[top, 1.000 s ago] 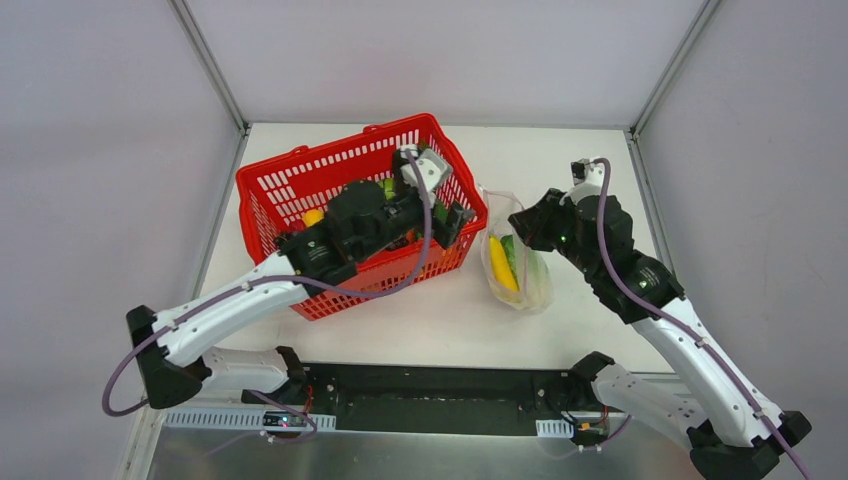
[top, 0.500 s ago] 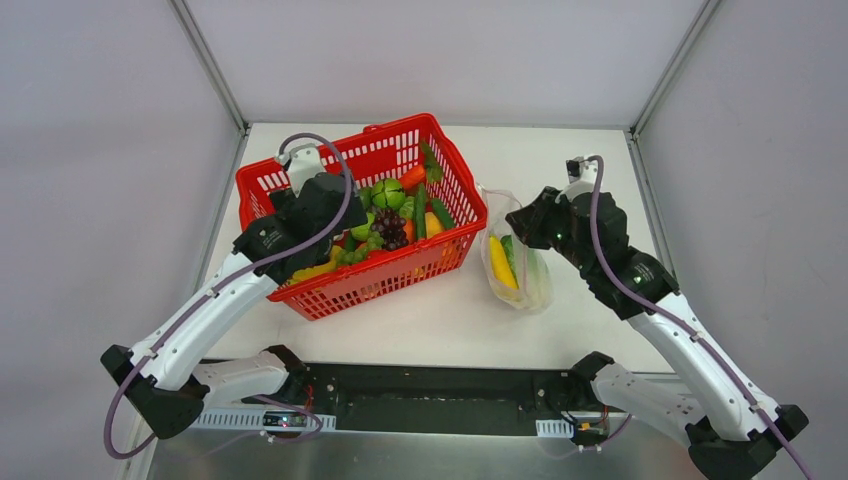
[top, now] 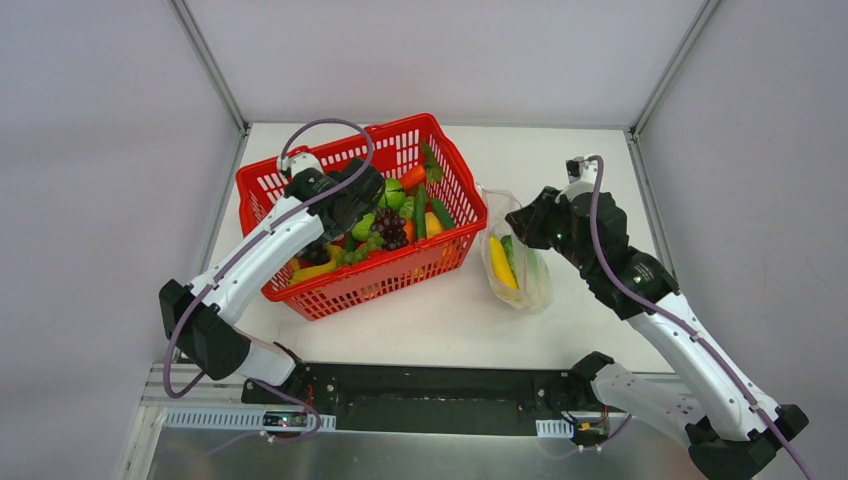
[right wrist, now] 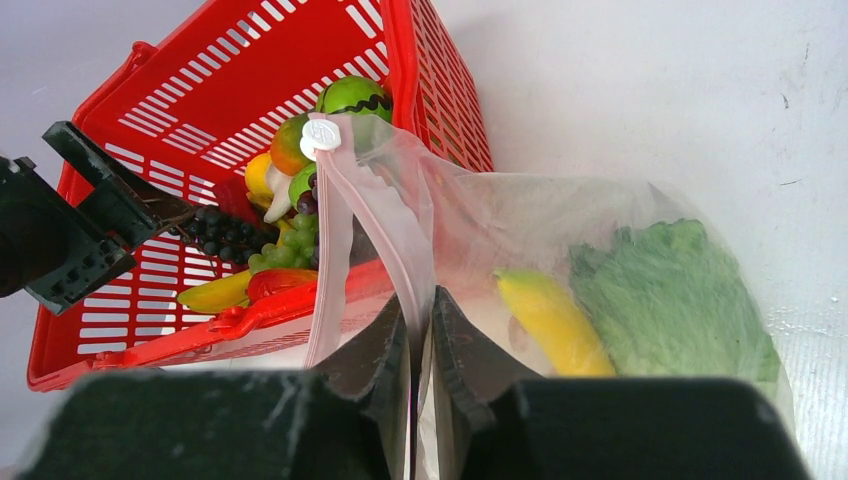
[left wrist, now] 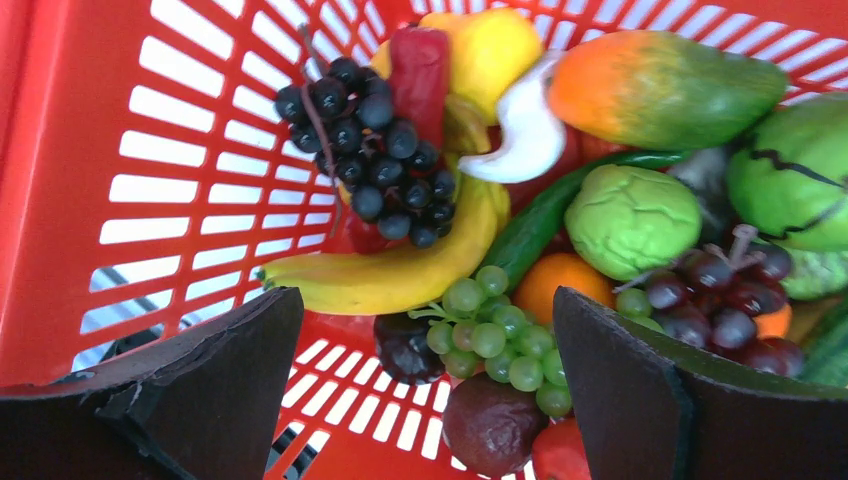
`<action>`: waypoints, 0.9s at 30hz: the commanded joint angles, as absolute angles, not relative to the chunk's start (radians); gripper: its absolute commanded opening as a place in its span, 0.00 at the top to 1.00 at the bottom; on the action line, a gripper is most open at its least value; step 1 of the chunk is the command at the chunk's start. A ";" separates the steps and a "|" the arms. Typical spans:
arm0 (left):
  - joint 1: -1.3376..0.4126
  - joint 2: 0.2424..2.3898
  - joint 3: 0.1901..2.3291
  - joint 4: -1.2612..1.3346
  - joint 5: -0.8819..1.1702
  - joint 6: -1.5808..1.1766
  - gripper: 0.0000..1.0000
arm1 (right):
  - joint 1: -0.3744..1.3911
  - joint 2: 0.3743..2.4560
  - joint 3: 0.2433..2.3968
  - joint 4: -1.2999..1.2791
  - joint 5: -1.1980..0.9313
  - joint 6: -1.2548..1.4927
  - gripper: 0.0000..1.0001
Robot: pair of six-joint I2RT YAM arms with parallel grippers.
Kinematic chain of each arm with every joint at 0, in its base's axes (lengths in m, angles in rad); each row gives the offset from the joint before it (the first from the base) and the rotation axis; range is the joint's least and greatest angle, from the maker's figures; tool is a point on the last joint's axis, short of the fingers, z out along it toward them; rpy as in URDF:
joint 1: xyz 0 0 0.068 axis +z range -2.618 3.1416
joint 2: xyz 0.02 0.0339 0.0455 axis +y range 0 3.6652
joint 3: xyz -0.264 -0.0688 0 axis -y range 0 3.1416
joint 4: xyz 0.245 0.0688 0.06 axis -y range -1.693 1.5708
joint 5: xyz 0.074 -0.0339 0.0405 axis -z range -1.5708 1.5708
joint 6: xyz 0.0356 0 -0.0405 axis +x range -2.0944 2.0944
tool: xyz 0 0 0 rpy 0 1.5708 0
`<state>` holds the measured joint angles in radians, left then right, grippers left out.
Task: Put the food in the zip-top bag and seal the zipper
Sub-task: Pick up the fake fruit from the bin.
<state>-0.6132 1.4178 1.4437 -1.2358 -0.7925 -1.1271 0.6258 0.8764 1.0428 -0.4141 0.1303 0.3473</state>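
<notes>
The clear zip-top bag [top: 517,268] lies right of the red basket [top: 262,190], with a yellow banana [right wrist: 550,320] and leafy cabbage [right wrist: 672,305] inside. My right gripper [right wrist: 420,312] is shut on the bag's mouth edge and holds it up; the pink zipper [right wrist: 328,250] with its white slider [right wrist: 321,134] hangs open. My left gripper [left wrist: 425,330] is open and empty above the basket's food: a banana [left wrist: 400,278], green grapes [left wrist: 490,335], dark grapes [left wrist: 370,150], a purple fruit [left wrist: 490,425] and an orange [left wrist: 560,285].
The basket wall [left wrist: 200,150] is close on the left gripper's left side. A mango [left wrist: 660,85] and green pieces [left wrist: 630,215] fill the basket's far side. The basket corner [right wrist: 430,90] nearly touches the bag. White walls [top: 450,50] enclose the table.
My left arm has swung from the basket's right side toward its left, and now hangs over the basket's left part. The right gripper and the bag have barely moved.
</notes>
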 commanded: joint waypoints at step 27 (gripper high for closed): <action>-0.436 1.422 1.119 -1.158 -0.543 -1.671 0.13 | 0.623 0.889 1.045 -0.376 0.147 0.316 0.84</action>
<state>-0.4431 1.4246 1.1320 -1.1629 -0.5678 -1.5871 0.6258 0.9024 1.0428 -0.4076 0.1322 0.3313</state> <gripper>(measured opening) 0.884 0.157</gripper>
